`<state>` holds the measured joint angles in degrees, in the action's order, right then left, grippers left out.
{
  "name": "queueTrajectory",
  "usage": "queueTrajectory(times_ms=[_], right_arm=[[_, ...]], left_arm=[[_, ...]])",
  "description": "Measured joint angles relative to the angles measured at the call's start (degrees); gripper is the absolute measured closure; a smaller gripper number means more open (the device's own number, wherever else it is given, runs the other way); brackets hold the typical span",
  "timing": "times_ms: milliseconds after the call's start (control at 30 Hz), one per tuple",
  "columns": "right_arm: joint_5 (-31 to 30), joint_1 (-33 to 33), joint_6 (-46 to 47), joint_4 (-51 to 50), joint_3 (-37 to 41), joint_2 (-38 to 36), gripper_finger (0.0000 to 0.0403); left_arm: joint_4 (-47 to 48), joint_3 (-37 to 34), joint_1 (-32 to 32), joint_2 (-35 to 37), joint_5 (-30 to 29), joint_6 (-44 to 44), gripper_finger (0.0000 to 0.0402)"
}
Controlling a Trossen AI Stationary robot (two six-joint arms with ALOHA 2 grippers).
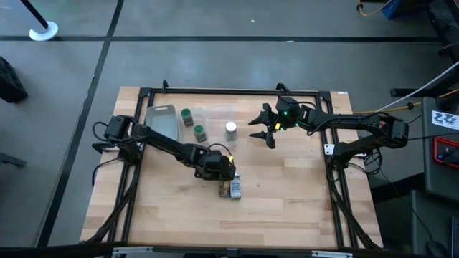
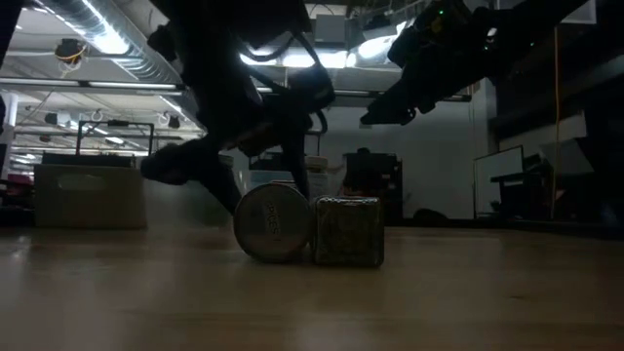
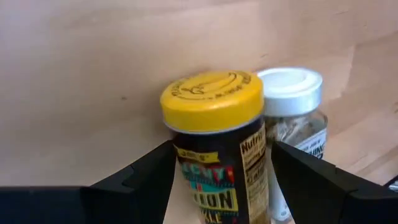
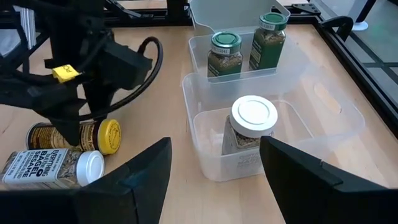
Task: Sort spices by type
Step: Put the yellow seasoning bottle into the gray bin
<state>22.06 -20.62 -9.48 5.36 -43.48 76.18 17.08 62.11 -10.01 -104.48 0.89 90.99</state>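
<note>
Table (image 1: pixel 287 208): L gripper (image 1: pixel 224 174) was spread around lying yellow-lid jar (image 3: pixel 214 140), white-lid jar (image 3: pixel 292 118) touching beside it. R gripper (image 1: pixel 267 129) hung open over bin (image 4: pixel 336 121) w/ third jar (image 4: pixel 252 124).

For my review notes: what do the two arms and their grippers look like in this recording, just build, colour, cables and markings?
Both arms are dark, slim and jointed. The right arm shows a small green light near its wrist. The left arm carries looping black cables and a small yellow tag in the right wrist view. The left gripper and right gripper each have two broad, flat, matte black fingers with angular edges.
</note>
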Motion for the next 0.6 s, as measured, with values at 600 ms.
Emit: queueTrajectory(times_ms=[600], right_arm=[[0.00, 0.00, -0.01, -2.46, 0.00, 0.00, 0.0157]], left_arm=[[4.94, 0.03, 0.69, -1.51, 1.09, -15.07, 0.0158]])
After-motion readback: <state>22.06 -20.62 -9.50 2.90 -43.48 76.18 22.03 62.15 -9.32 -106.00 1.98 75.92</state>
